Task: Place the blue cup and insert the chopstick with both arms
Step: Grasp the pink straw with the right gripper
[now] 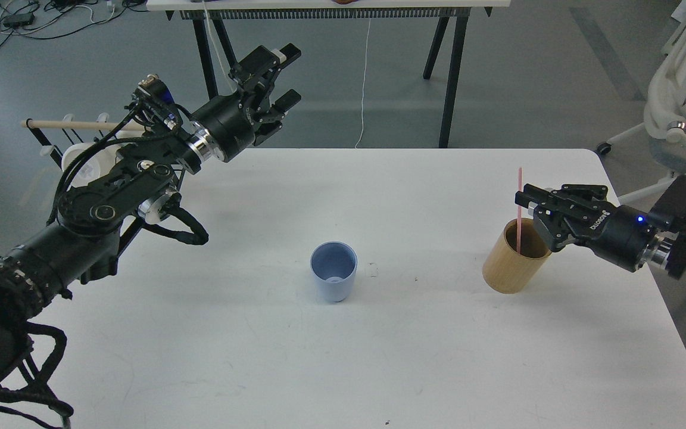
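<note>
The blue cup (333, 279) stands upright and empty at the middle of the white table (343, 357). A thin pink chopstick (518, 202) stands nearly upright with its lower end inside the tan cylindrical holder (513, 265) at the right. My right gripper (526, 201) reaches in from the right just above the holder's rim, and its fingertips appear closed on the stick's middle. My left gripper (276, 74) is open and empty, raised high beyond the table's back left edge, far from the cup.
A rack with a pale wooden rod (81, 125) and white mugs (78, 159) stands off the table's left side, behind my left arm. A white chair (682, 107) is at the far right. Black legs of another table (450, 77) stand behind.
</note>
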